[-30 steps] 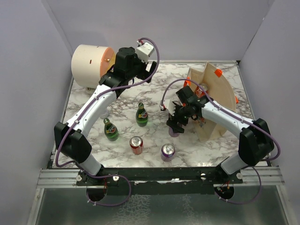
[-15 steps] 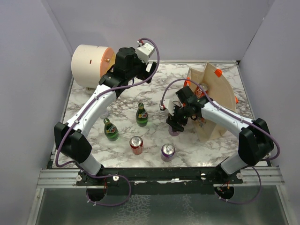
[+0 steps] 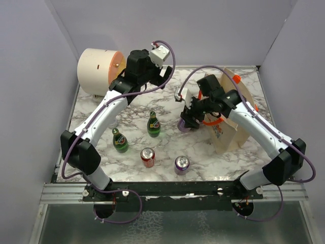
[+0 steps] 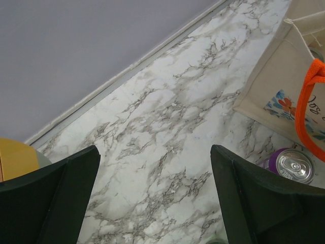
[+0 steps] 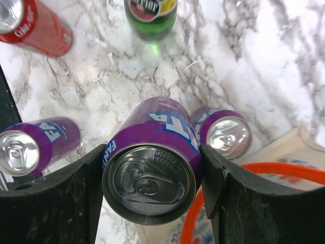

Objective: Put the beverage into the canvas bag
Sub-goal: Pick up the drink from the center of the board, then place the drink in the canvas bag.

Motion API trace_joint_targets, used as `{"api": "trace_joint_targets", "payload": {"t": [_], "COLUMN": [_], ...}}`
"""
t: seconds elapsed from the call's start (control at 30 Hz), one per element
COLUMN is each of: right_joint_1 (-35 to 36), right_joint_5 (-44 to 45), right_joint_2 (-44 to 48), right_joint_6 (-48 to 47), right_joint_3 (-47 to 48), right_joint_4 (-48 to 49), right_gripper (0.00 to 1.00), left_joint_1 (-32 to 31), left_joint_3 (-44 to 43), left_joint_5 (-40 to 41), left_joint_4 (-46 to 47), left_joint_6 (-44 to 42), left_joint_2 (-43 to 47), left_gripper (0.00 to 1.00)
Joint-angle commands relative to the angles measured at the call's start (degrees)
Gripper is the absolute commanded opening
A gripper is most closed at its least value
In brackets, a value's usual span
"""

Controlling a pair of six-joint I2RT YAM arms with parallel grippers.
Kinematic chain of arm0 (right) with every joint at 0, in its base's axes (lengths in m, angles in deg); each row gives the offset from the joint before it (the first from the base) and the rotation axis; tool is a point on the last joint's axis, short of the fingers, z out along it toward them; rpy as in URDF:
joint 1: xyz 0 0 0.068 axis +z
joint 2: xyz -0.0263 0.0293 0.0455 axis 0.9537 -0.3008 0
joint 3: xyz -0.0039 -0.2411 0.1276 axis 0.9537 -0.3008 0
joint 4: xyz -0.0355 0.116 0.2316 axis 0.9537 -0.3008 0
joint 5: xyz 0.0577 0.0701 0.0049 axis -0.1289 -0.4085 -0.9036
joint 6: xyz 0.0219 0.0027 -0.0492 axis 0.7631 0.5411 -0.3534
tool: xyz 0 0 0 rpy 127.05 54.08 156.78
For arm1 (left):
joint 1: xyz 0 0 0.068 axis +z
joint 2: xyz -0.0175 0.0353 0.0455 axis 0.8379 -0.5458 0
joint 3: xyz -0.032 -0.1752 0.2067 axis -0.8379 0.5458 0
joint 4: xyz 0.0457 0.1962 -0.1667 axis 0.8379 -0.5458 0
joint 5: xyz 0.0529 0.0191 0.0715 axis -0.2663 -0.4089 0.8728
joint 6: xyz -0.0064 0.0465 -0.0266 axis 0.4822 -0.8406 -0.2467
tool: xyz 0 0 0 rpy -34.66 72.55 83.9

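Purple soda can [image 5: 150, 168], now clamped in the right gripper [image 3: 187, 122], has risen off the marble tabletop [image 3: 167, 147] to hang just beside the canvas bag [image 3: 228, 140], so the drop-in looks next, while the left gripper [image 4: 155, 193] gapes empty.

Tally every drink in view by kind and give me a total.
Purple soda cans: 3 (the held purple can in the right gripper, a second purple can beside the canvas bag, a third purple can nearer the front)
Green bottles: 2
Red soda can: 1
Total: 6
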Motion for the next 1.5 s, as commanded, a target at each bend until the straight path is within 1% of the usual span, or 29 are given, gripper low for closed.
{"api": "trace_joint_targets", "payload": {"t": [0.0, 0.07, 0.33, 0.4, 0.5, 0.63, 0.77, 0.87, 0.97, 1.13, 1.2, 1.3, 1.37, 1.47], "right_joint_1": [-0.1, -0.1, -0.9, -2.4, -6.6, -11.3, -16.3, -19.6, -22.9, -25.8, -26.1, -26.7, -26.8, -26.9], "right_joint_5": [-2.2, -1.6, 4.3, 5.6, 5.8, 6.1, 6.4, 7.2, 7.1, 8.0, 9.6, 11.2, 11.3, 11.0], "right_joint_2": [3.9, 4.4, 7.1, 7.5, 7.5, 8.1, 8.7, 9.2, 9.2, 9.7, 10.0, 10.6, 11.1, 12.0], "right_joint_6": [2.6, 3.3, 7.1, 7.6, 8.0, 9.0, 10.8, 12.2, 13.2, 13.1, 12.8, 12.6, 12.6, 12.7], "right_joint_3": [9.4, 13.5, 20.2, 21.4, 23.6, 24.3, 23.3, 22.6, 22.6, 21.1, 20.3, 19.0, 18.0, 16.6], "right_joint_4": [-3.4, -4.2, -3.6, -3.0, -2.7, -2.1, -1.5, -0.6, 0.0, 0.0, -0.1, 0.0, -0.1, -0.3], "right_gripper": [0.35, 0.34, 0.30, 0.30, 0.29, 0.29, 0.28, 0.28, 0.28, 0.28, 0.28, 0.27, 0.27, 0.27], "left_joint_1": [-0.4, -0.4, -0.3, -0.3, -0.3, -0.4, -0.8, -3.3, -8.1, -13.9, -16.0, -19.7, -20.9, -22.4], "left_joint_3": [-2.7, -3.2, -3.6, -3.9, -4.8, -5.7, -6.1, -5.7, -3.9, -2.1, -2.5, -2.9, -2.9, -3.3], "left_joint_5": [2.4, 4.0, 8.6, 8.3, 8.0, 5.2, -4.8, -8.0, -8.8, -11.1, -9.2, -5.8, -4.2, 0.9], "left_joint_4": [1.9, 2.1, 3.2, 3.3, 3.4, 3.2, 1.9, 1.2, 1.2, 2.5, 2.3, 2.1, 1.6, 0.6], "left_joint_6": [1.0, 1.5, 1.8, 1.5, 0.7, 0.1, -0.6, 1.4, 3.8, 12.3, 14.0, 16.8, 20.3, 26.4], "left_joint_2": [-1.7, -2.3, -3.9, -4.3, -5.6, -6.4, -5.8, -5.1, -3.3, -2.9, -3.4, -4.2, -4.4, -6.7], "left_gripper": [0.93, 0.93, 0.93, 0.94, 0.94, 0.93, 0.91, 0.91, 0.91, 0.89, 0.85, 0.83, 0.81, 0.79]}}
